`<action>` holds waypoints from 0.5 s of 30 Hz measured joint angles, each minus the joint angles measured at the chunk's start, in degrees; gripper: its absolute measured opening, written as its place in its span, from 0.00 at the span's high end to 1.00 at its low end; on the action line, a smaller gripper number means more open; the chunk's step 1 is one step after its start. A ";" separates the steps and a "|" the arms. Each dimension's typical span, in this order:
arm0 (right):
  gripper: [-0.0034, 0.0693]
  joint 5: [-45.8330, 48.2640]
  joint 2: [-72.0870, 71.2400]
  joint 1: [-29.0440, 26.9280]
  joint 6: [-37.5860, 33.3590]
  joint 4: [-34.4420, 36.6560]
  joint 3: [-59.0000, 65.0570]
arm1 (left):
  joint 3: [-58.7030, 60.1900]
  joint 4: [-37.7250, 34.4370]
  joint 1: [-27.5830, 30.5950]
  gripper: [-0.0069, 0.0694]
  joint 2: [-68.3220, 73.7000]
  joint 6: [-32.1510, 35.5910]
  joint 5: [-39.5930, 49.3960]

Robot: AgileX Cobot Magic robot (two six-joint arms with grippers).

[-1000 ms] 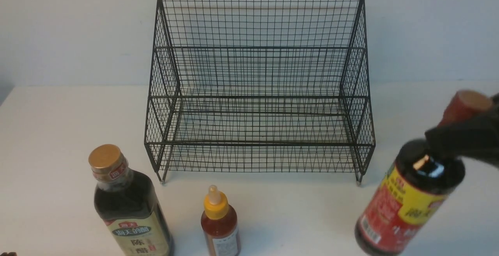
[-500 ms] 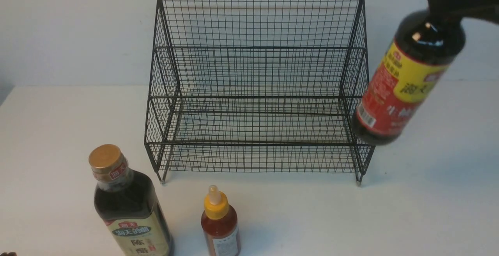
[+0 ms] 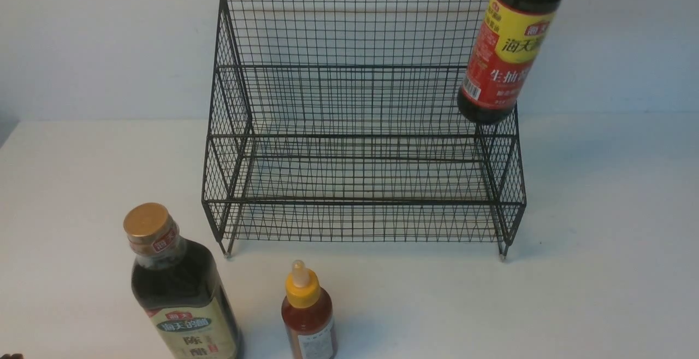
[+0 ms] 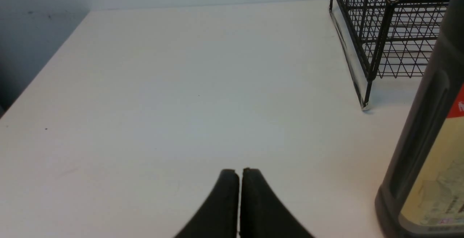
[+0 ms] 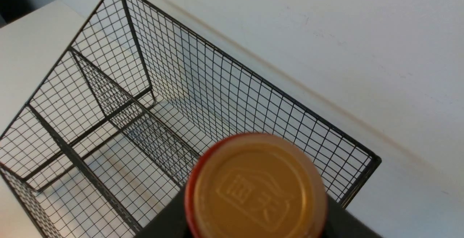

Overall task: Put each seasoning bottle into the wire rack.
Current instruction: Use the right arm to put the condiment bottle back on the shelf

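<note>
Front view, upper right of the frame: your red-label bottle [image 3: 505,56] hangs in the air, overlapping the wire rack's [image 3: 360,129] upper right corner, clamped just under its cap by the right gripper [image 5: 255,212]. The gold-cap bottle [image 3: 175,293] and small sauce bottle [image 3: 308,315] stand at lower left, before the rack. Your left gripper [image 4: 239,194] is pressed closed above the table [image 4: 181,86].

Yellow-red-label bottle [image 3: 505,53]: 海天 on yellow part, 生抽 on red part. Its cap [image 5: 255,191]: embossed 海天. Gold-cap bottle [image 3: 183,299]: 海天 on neck band, 陈醋 on cream label. Small red sauce bottle [image 3: 308,321]: label print illegible.
</note>
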 joint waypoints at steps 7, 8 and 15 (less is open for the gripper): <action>0.56 -0.17 4.36 0.00 -0.43 0.51 -0.22 | 0.00 0.00 0.00 0.92 0.00 0.00 0.00; 0.56 -0.11 5.13 0.02 -0.43 0.56 -0.22 | 0.00 0.00 0.00 0.92 0.00 0.00 0.00; 0.56 0.13 7.31 0.02 -0.40 0.75 -0.22 | 0.00 0.00 0.00 0.92 0.00 0.00 0.00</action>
